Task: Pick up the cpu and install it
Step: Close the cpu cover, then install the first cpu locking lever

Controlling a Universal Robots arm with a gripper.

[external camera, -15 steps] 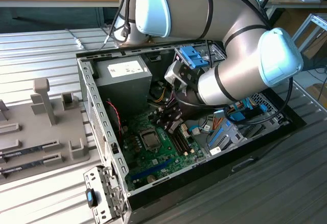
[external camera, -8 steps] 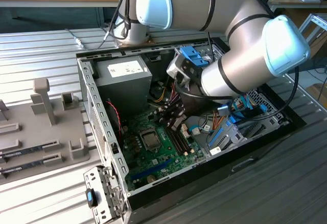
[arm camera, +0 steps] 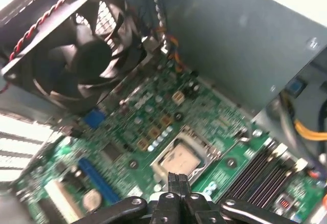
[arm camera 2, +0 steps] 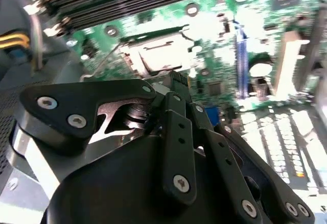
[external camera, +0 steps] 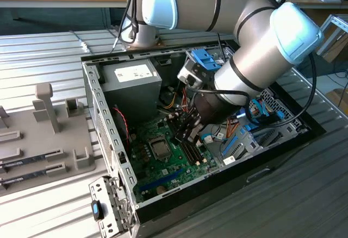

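We find the black multi-link gripper (external camera: 187,131) lowered inside the open black-and-grey computer case (external camera: 103,118), above the green motherboard (external camera: 163,175). In both wrist views its fingers (arm camera: 178,182) are pressed together with nothing between them. The cpu, a small flat square chip with a dull silver-grey top (arm camera: 180,159), lies seated in the hinged metal socket frame (arm camera: 212,155) on the motherboard, just beside the fingertips and apart from them. In the exterior view the chip (external camera: 161,148) sits toward that view's left of the gripper. We note black memory slots (arm camera: 255,173) beside the socket, a round black case fan (arm camera: 87,55) mounted on the case wall, and a grey power-supply box (external camera: 130,83) in the far corner. A grey parts tray (external camera: 38,140) rests on the ribbed metal table (external camera: 49,48) outside the case.
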